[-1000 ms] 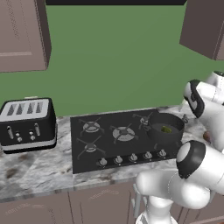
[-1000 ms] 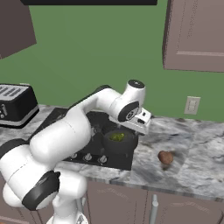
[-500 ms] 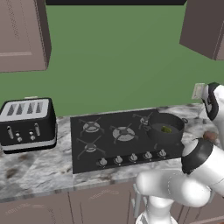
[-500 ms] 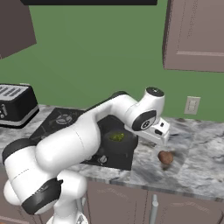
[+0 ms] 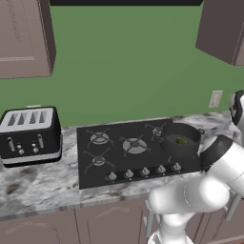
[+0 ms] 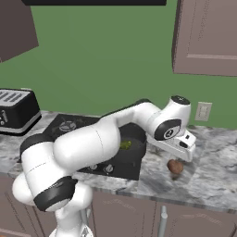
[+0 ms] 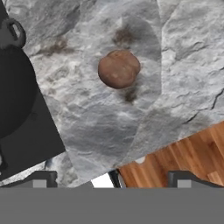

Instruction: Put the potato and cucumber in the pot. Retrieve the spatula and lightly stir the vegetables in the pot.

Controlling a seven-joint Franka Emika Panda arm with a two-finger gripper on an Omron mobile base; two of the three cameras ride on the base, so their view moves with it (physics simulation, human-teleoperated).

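You see small rounded reddish-brown potato (image 7: 118, 68) lying on grey marbled counter (image 7: 183, 65), right of round dark pot (image 5: 180, 139) with green cucumber (image 5: 181, 141) inside; two-finger gripper (image 6: 181, 149) hangs well above counter, short of potato, jaws spread wide, nothing held; move forward over potato, then lower

Wall (image 5: 128, 62): plain green, with a pale outlet (image 5: 215, 99) at right.
Upper cabinets (image 5: 24, 38): brown, upper left and upper right.
Counter (image 5: 38, 181): grey marble.
Floor (image 7: 183, 153): wood planks, lower right.
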